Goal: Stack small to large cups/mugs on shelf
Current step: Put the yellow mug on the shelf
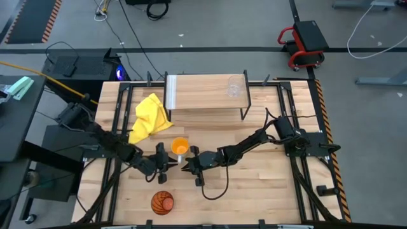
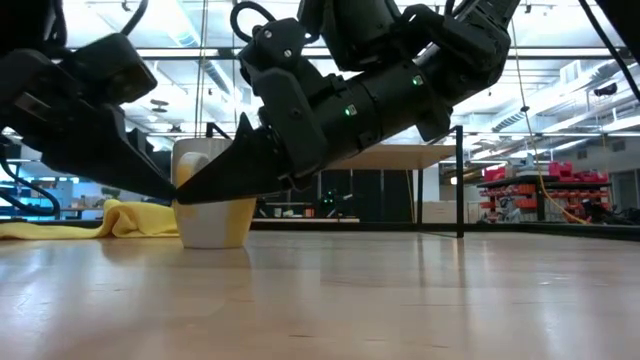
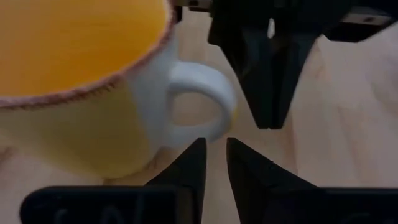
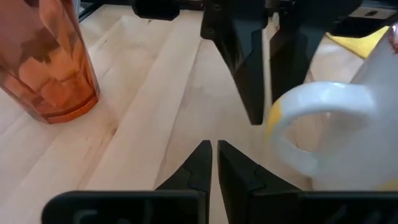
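The orange mug (image 1: 180, 147) stands upright on the table (image 1: 267, 184) in front of the shelf (image 1: 203, 93), its white handle (image 3: 199, 102) pointing toward both hands. Left hand (image 1: 166, 161) has fingers slightly apart, empty; right hand (image 1: 188, 163) has fingers nearly together, gripping nothing.

Two dark jointed arms, black cables, tapering wedge-shaped fingers (image 3: 186, 171).
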